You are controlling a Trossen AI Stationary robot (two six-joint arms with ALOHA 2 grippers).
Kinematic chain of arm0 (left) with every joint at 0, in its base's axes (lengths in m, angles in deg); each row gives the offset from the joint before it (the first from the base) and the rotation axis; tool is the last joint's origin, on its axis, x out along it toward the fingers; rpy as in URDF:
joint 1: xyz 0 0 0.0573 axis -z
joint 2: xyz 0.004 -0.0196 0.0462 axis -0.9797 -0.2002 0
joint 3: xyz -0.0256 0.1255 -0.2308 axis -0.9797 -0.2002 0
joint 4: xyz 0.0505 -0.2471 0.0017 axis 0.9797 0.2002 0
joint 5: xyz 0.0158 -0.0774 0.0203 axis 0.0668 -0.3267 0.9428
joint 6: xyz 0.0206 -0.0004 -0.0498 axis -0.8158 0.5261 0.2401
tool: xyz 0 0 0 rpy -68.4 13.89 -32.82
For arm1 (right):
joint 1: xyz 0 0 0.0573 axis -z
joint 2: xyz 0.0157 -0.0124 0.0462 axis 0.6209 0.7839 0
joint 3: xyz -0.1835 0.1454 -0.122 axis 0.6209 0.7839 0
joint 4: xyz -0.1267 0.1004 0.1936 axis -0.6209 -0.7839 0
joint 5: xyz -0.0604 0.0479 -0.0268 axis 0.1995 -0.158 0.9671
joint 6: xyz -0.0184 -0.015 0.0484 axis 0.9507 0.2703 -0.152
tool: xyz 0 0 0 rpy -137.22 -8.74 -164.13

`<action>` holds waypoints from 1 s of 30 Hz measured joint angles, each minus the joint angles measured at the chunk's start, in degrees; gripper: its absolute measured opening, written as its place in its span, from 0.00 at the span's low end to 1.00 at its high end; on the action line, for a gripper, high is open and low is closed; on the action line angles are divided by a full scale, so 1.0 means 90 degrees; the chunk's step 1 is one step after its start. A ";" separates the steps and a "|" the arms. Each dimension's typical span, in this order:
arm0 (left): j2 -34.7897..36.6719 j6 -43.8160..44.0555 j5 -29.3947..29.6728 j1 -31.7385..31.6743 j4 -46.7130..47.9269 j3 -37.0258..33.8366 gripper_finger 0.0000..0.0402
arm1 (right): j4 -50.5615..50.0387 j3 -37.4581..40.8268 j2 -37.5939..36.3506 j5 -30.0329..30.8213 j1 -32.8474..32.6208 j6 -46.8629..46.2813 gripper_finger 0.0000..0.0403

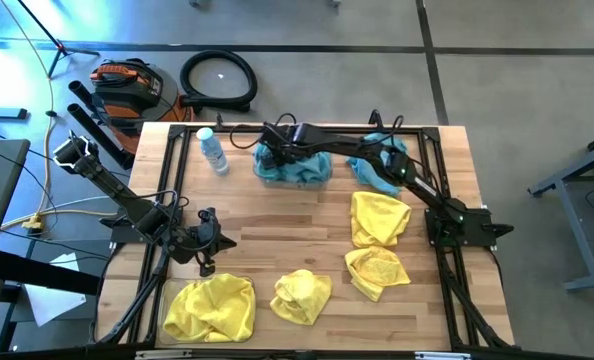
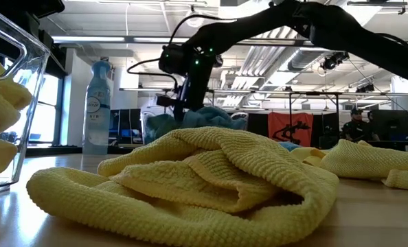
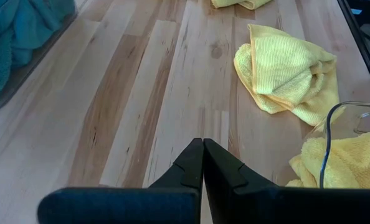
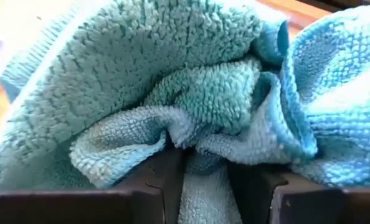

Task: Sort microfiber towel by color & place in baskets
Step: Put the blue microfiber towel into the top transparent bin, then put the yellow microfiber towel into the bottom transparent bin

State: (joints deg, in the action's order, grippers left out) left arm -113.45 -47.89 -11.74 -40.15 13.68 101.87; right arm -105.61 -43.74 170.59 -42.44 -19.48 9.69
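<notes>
A clear basket [image 1: 320, 178] at the table's far middle holds a heap of teal towels [image 1: 295, 168]. My right gripper [image 1: 274, 152] reaches over it, pointing steeply down, shut on a teal towel [image 4: 191, 93]. Another teal towel [image 1: 385, 160] lies under that arm. Near the front left, a second clear basket [image 3: 353, 118] holds yellow towels [image 1: 212, 308]. Three yellow towels [image 1: 380, 217], [image 1: 377, 270], [image 1: 302, 295] lie loose on the table. My left gripper [image 3: 202, 163] hovers shut above the wood at the left, touching nothing. My right gripper pinches a bunched fold of the teal towel [image 4: 203, 186] between its two fingers [image 4: 163, 180], coming from above and slanting steeply down. The cloth bulges up around the fingers in several folds. Seen from table height, it sits right at the top of the teal heap [image 2: 214, 118].
A small light-blue spray bottle [image 1: 213, 150] stands at the far left of the table, beside the teal basket. Bare wood lies between the two arms in the middle [image 1: 277, 225]. A black frame rail [image 1: 167, 200] runs along the table's sides.
</notes>
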 joint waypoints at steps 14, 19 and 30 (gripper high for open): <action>-0.0001 0.0010 -0.0010 0.0000 0.0005 0.0000 0.00 | -0.0446 0.0015 -0.1485 0.1181 -0.0502 0.0765 0.29; 0.0000 0.0020 -0.0012 0.0000 0.0008 0.0000 0.00 | -0.1087 0.0010 -0.1645 0.2212 -0.1055 0.0871 0.29; -0.0001 0.0292 -0.0236 0.0000 0.0009 0.0000 0.00 | -0.3732 0.0136 -0.1684 0.4610 -0.2959 -0.1188 0.29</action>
State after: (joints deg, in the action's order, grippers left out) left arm -113.47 -45.26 -13.86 -40.15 13.76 101.87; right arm -139.20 -42.52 155.44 -0.95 -46.12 -1.00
